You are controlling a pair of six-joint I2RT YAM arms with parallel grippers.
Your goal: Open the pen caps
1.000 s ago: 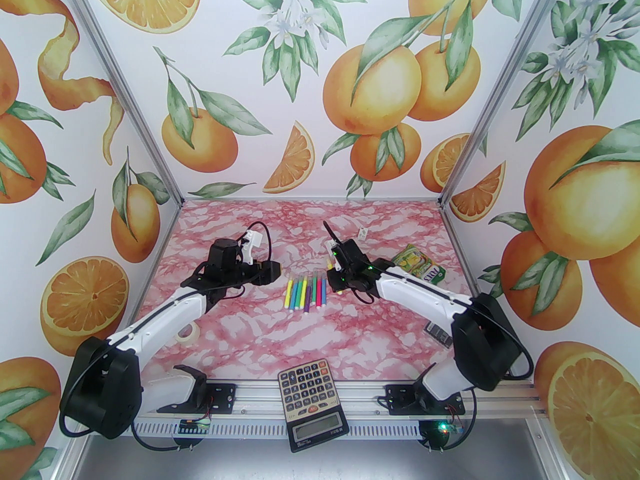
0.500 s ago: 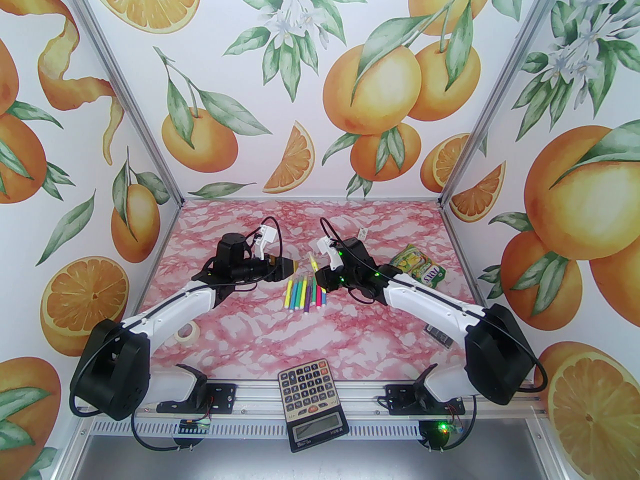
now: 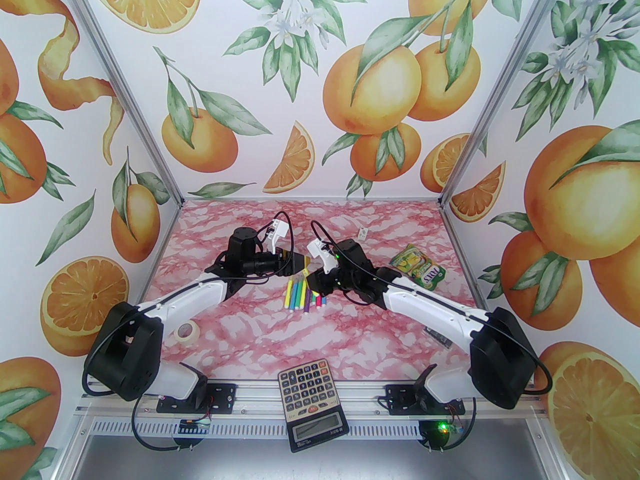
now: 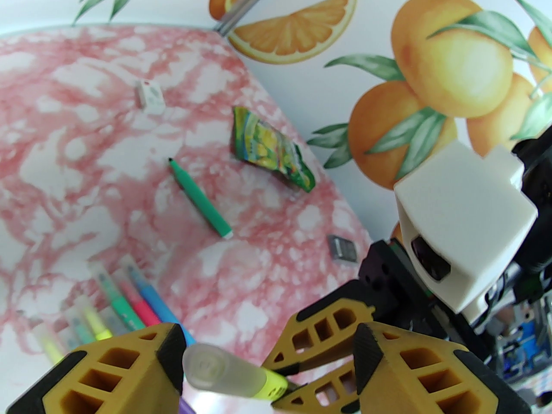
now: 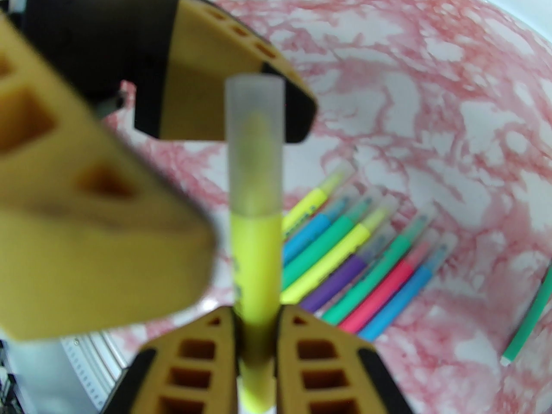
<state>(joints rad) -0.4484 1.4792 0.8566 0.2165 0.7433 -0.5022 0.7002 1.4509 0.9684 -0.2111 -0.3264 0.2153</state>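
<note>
At the near edge lies a calculator [image 3: 312, 403]. Farther in, a row of felt-tip pens [image 3: 305, 295] rests on the pink marbled table [image 3: 250, 333], long axes running near to far, frosted pen caps [image 5: 379, 214] at the far ends. Just above them the right gripper [image 5: 256, 317] is clamped on a yellow pen [image 5: 254, 248] by its barrel. Its long axis slants from near right to far left, and its cap [image 4: 215, 369] points at the left gripper [image 4: 269, 339], whose jaws stand partly apart, straddling that cap. Off right lie an uncapped green pen [image 4: 200, 199] — nib toward the back — and a snack pouch [image 3: 417, 268].

calculator [image 3: 310, 393], tape roll [image 3: 187, 331], snack pouch [image 3: 417, 268]
</note>
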